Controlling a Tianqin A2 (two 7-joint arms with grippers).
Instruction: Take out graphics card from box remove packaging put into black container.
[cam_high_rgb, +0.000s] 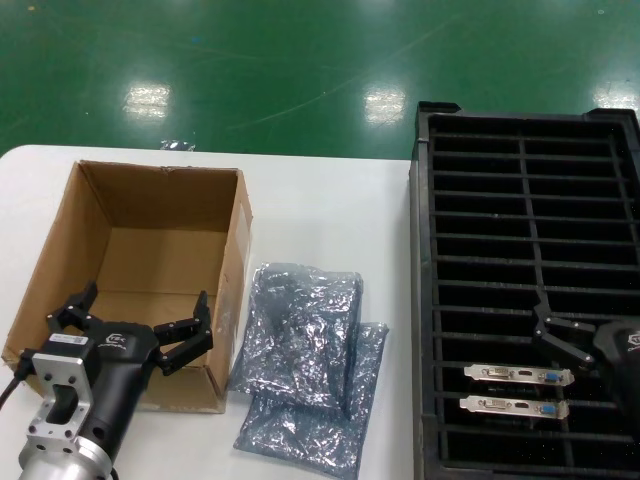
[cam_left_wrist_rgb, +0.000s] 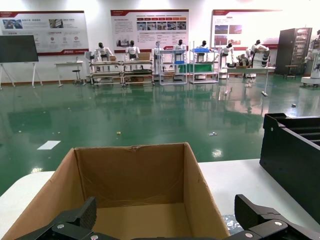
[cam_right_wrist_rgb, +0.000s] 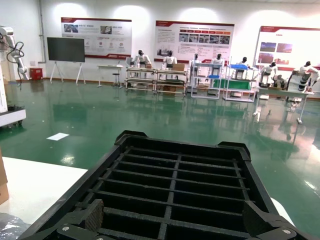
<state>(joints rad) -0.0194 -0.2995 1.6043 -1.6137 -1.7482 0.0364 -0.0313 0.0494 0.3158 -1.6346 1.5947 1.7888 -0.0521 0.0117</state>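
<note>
Graphics card (cam_high_rgb: 518, 376) slotted in black container (cam_high_rgb: 520, 180), apparently upright; 2 there.

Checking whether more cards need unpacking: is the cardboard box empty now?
Empty. The box shows only bare cardboard floor in head and left wrist views; both graphics cards sit in the black container.

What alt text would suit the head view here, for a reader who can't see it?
Two graphics cards sit in near slots of the black tray on the right, beside the right pincer. The open left pincer hovers over the empty box on the left, and two crinkly bags lie overlapping on the table between.
</note>
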